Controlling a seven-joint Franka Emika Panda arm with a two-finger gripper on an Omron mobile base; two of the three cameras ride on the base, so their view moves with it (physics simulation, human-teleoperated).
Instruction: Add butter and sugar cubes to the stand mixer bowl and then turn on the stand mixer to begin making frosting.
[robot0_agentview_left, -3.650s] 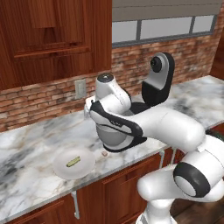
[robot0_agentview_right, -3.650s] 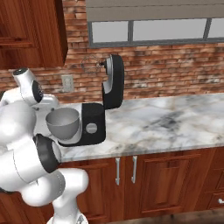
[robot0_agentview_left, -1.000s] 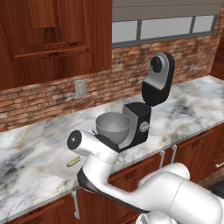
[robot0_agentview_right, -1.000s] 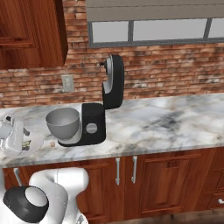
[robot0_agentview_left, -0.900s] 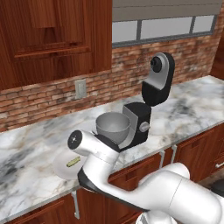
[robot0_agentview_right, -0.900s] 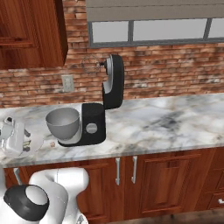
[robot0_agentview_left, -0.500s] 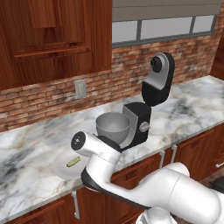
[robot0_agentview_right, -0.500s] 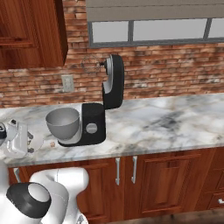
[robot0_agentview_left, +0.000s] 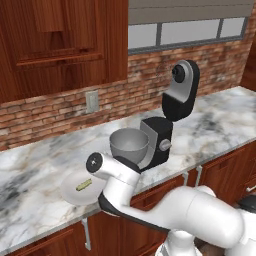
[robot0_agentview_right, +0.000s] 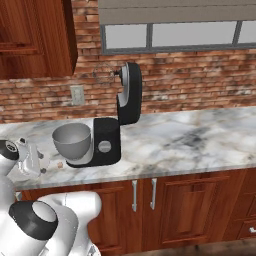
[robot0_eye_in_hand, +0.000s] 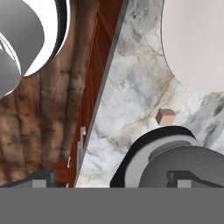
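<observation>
A marble counter (robot0_agentview_left: 35, 165) carries the black stand mixer (robot0_agentview_left: 162, 135), head tilted back, with the grey stand mixer bowl (robot0_agentview_left: 129, 144) seated on its base. Just left of it, a white plate (robot0_agentview_left: 70, 192) holds the butter (robot0_agentview_left: 83, 185). One of the sugar cubes (robot0_eye_in_hand: 165, 116) lies on the marble between plate and mixer. The gripper (robot0_agentview_right: 32, 161), fingers spread wide and holding nothing, hangs low over the counter beside the bowl.

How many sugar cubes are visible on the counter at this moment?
1. One sugar cube lies on the marble counter between the white plate and the stand mixer bowl. More cubes may be hidden behind the arm or too small to see.
</observation>
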